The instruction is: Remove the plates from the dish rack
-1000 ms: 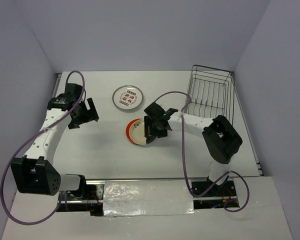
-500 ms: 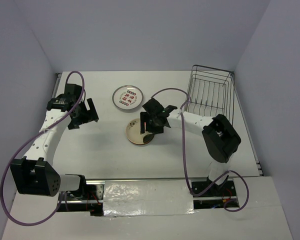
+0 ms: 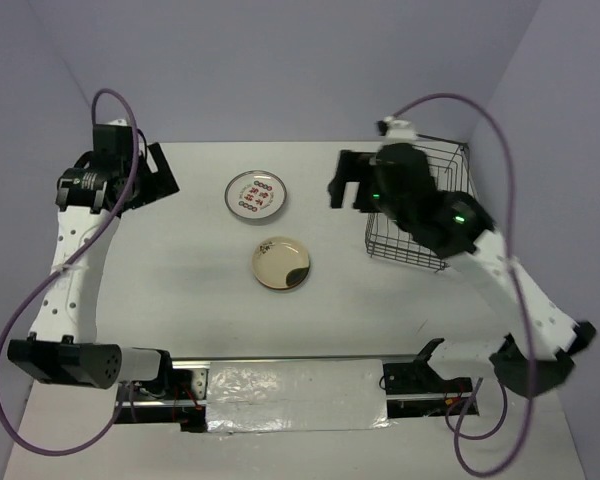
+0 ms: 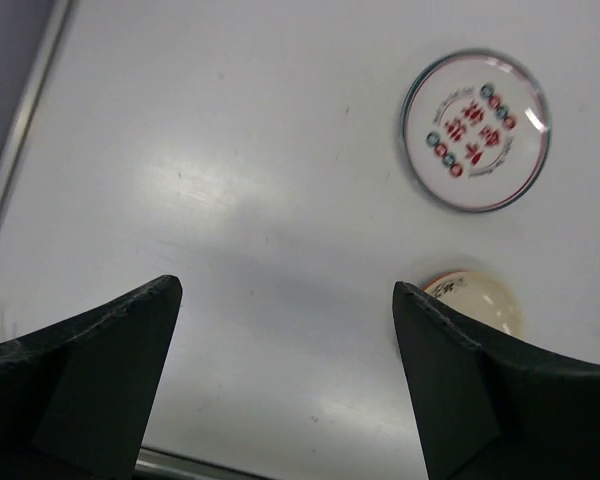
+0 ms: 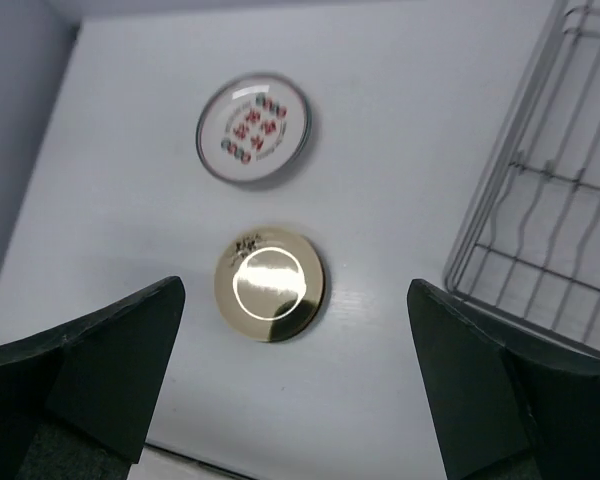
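Above the table (image 3: 180, 285), the top view shows the right gripper (image 3: 348, 188) now lifted away toward the dish rack (image 3: 412, 252), having left the cream plate (image 3: 281, 263) lying flat near the red-marked plate (image 3: 255, 194); the left gripper (image 3: 152, 178) has also risen at the far left. Left wrist view: jaws spread wide with nothing between them, both plates well below on the table. Right wrist view: jaws likewise wide and empty above the cream plate, and no plate shows in the visible part of the rack, so unloading appears finished or nearly so.
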